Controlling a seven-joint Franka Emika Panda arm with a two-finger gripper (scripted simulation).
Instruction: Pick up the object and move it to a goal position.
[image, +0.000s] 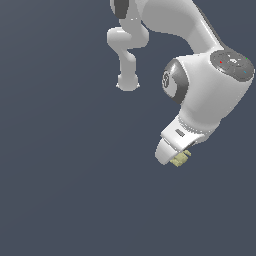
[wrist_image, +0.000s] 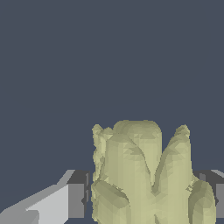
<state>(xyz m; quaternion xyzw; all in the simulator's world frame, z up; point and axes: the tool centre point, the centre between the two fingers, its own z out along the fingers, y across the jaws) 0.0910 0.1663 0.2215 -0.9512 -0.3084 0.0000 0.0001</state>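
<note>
The object (image: 180, 159) is a small lumpy pale yellow-green thing sticking out from the tip of my white gripper (image: 172, 156) in the exterior view, right of the middle. The gripper's hand hides most of it there. In the wrist view the object (wrist_image: 140, 175) fills the space between the two fingers (wrist_image: 76, 199), which stand on either side of it. My gripper (wrist_image: 146, 199) is open around it. No goal marker shows in either view.
The white arm (image: 200, 60) bends down from the top of the exterior view, with its base link (image: 127, 50) further back. A plain dark blue-grey ground (image: 60, 175) lies around it.
</note>
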